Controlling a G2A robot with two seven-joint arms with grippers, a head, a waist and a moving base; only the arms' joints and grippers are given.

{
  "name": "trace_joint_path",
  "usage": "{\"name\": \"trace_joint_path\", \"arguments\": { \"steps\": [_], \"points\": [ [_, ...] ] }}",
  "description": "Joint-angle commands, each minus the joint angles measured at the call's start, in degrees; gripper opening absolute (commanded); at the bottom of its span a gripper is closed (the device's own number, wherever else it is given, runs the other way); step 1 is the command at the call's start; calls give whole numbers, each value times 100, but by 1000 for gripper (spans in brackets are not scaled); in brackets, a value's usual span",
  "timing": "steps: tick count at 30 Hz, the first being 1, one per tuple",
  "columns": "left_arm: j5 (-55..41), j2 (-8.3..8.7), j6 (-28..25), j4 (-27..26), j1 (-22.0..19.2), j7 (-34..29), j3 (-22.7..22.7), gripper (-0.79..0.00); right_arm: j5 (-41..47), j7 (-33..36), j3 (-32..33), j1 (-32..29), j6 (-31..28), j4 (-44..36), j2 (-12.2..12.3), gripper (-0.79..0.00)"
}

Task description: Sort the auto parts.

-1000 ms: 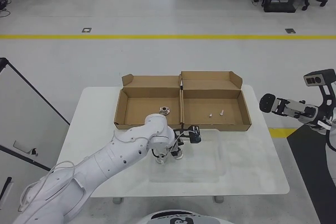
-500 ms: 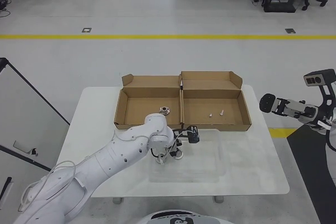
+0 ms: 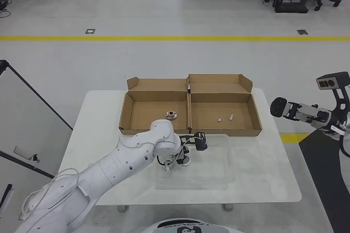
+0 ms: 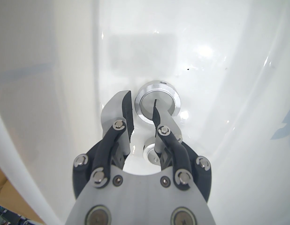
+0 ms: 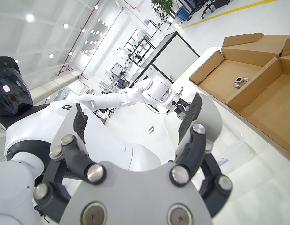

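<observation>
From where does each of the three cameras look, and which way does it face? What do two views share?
Top view: above the arms, looking down at the table, cardboard boxes and clear tray; the left arm shows.
Left wrist view: on that wrist, facing the tray floor and a metal ring; the left gripper shows, one finger inside the ring.
Right wrist view: beside the table, facing across it; the open right gripper shows.
Shared: top and right wrist views show the flanged part in a box.
</observation>
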Motion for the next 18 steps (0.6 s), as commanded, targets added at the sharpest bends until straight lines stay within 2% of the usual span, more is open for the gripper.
{"name": "trace_joint_path", "arguments": {
  "steps": [1,5,12,16,18],
  "points": [
    [8,-4,-6,17,-1,4,6,-560,1,0,0,0,0,0,0,0],
    [28,-11,-37,33,-1,8,22,-785,1,0,0,0,0,0,0,0],
    [43,-13,-177,-21,-20,-19,38,-785,1,0,0,0,0,0,0,0],
    [-398,12,-432,-227,-46,-121,-21,-785,1,0,0,0,0,0,0,0],
    [-535,58,-487,-372,-142,-66,88,-785,1,0,0,0,0,0,0,0]
  ]
}}
